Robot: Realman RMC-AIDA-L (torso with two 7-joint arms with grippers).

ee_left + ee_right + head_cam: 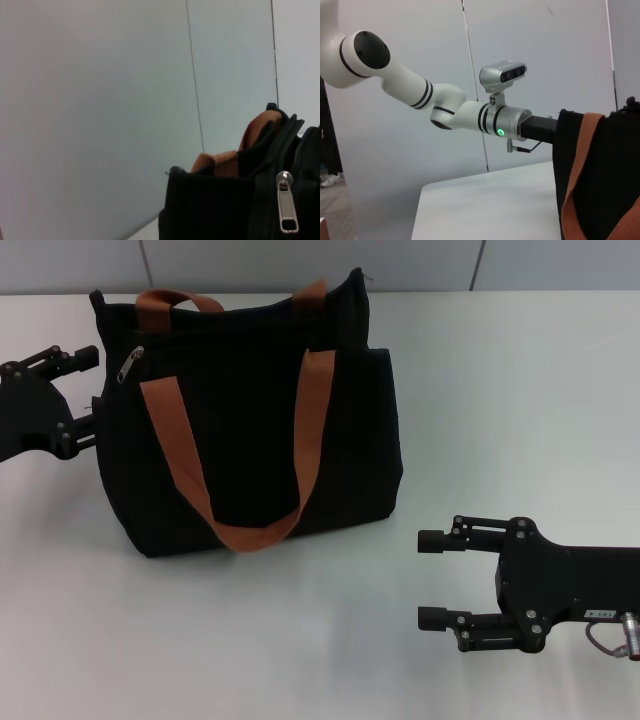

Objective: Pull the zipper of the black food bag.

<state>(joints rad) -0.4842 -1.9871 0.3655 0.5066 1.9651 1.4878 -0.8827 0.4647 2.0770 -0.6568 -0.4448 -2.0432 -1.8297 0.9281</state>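
Zipper (133, 362) sits at bag (250, 420) top corner, beside left gripper (88, 390), fingers spread against bag's end. Pinch tab squarely, pull along zip line. Right gripper (432, 580) spread, idle near bag's front corner.

The bag (250, 430) stands on the counter (300, 640), its zipper (130, 364) at its upper left corner, the left end effector (88, 390) touching its left side, and the right end effector (432, 580) well apart, front right.

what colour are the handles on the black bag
Rust-orange handles on the black food bag, shown best in the head view.
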